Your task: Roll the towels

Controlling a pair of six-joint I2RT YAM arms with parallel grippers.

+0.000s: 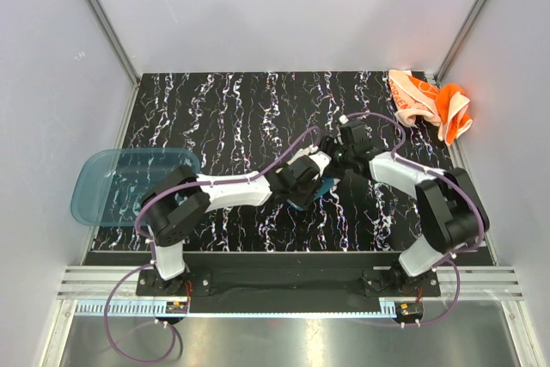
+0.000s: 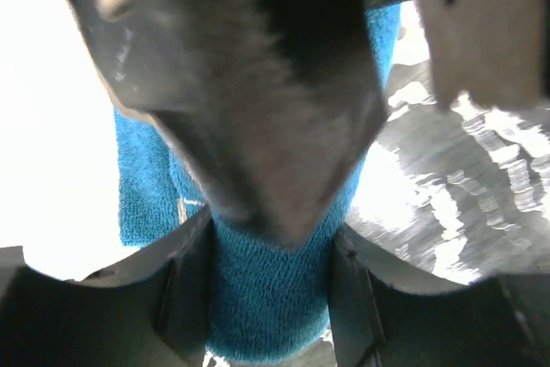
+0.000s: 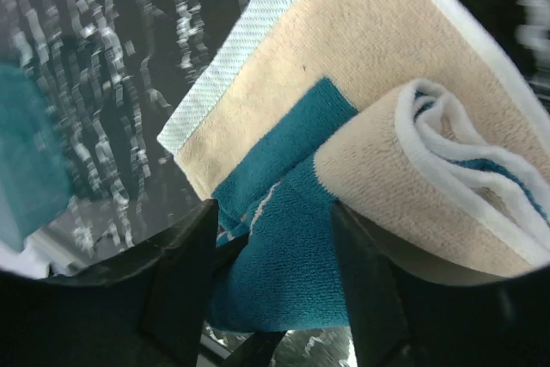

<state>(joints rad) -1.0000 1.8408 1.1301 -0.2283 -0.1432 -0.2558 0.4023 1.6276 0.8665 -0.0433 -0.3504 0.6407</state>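
The teal-blue towel lies at the table's middle, mostly hidden under both grippers. In the right wrist view it is partly rolled, its cream reverse coiled on the outside, and a flat cream flap stretches away beyond the roll. My left gripper is part open around the teal towel, which fills the gap between its jaws. My right gripper faces it from the right and stands open, with a teal fold lying between its fingers. The orange towel lies crumpled at the back right corner, away from both grippers.
A translucent blue tray sits at the table's left edge, overhanging it. Grey walls and metal frame posts close in the back and both sides. A dark blurred shape, close to the lens, blocks much of the left wrist view.
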